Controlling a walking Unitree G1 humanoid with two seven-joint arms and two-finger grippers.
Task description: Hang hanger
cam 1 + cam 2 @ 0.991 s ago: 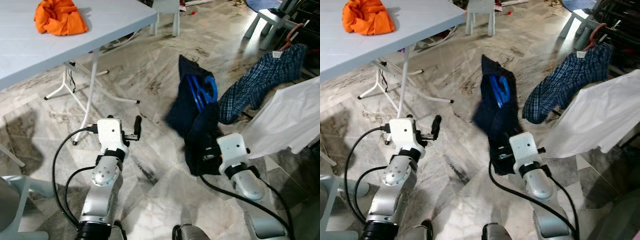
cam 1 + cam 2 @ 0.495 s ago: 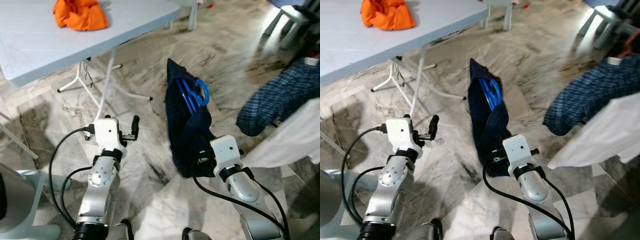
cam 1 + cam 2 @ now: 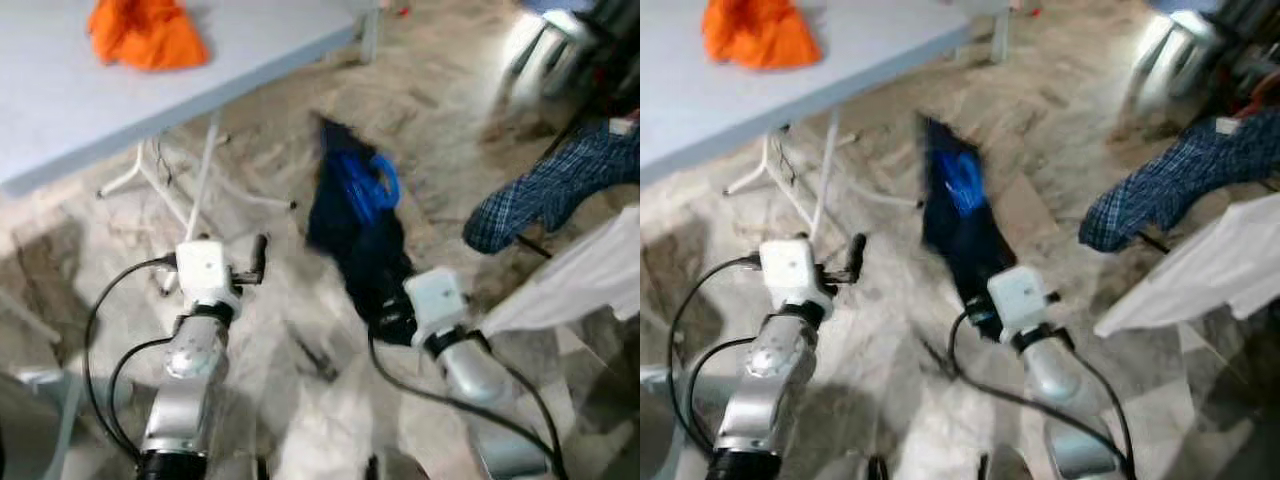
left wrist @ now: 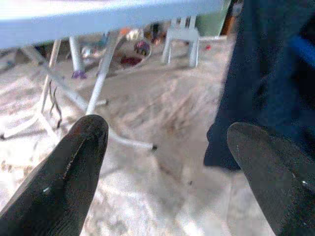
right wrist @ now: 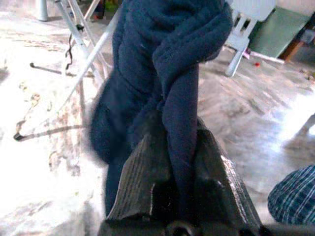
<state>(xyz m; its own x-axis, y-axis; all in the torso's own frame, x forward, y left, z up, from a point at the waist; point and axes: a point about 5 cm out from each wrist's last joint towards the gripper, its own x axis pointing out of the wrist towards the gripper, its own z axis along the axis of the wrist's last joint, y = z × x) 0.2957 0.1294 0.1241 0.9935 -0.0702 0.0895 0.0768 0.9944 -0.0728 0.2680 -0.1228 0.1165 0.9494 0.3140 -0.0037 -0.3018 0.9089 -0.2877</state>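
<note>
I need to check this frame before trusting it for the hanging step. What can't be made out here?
- Blue hanger: wrapped in the dark blue garment; its shape is hidden, both eye views are blurred.
- Right gripper: the cloth pinched between its fingers hides whether the hanger is held too.
- Where the plaid shirt and white shirt hang: cut off by the eye views' right edge.
</note>
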